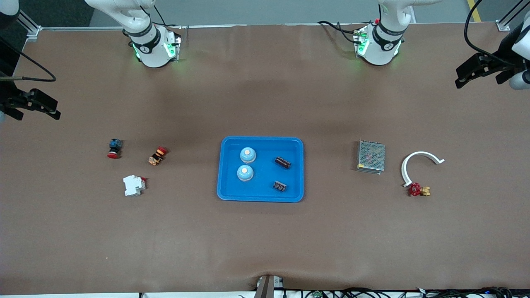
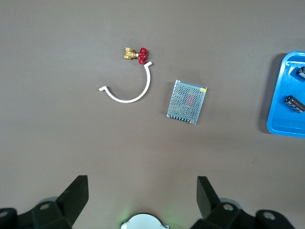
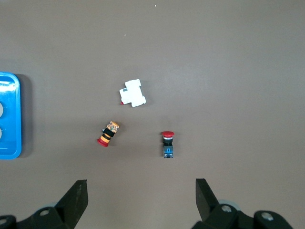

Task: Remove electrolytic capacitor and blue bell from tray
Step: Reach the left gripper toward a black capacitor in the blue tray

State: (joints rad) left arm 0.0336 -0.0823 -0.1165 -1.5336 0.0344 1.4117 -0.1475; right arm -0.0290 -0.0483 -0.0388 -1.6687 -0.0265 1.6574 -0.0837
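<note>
The blue tray (image 1: 260,169) lies nearest the camera at mid-bench, holding two blue bells (image 1: 247,155) and two electrolytic capacitors (image 1: 283,162). Nothing is lifted yet, so I am at the start. My left tool (image 2: 142,198) and right tool (image 3: 141,198) wait wide open and empty over the bench ends; next I must reach in and pinch a capacitor.

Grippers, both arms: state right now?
Left gripper: open, empty, over bare table near the grey metal mesh box.
Right gripper: open, empty, over bare table near the red-capped blue pushbutton.
</note>
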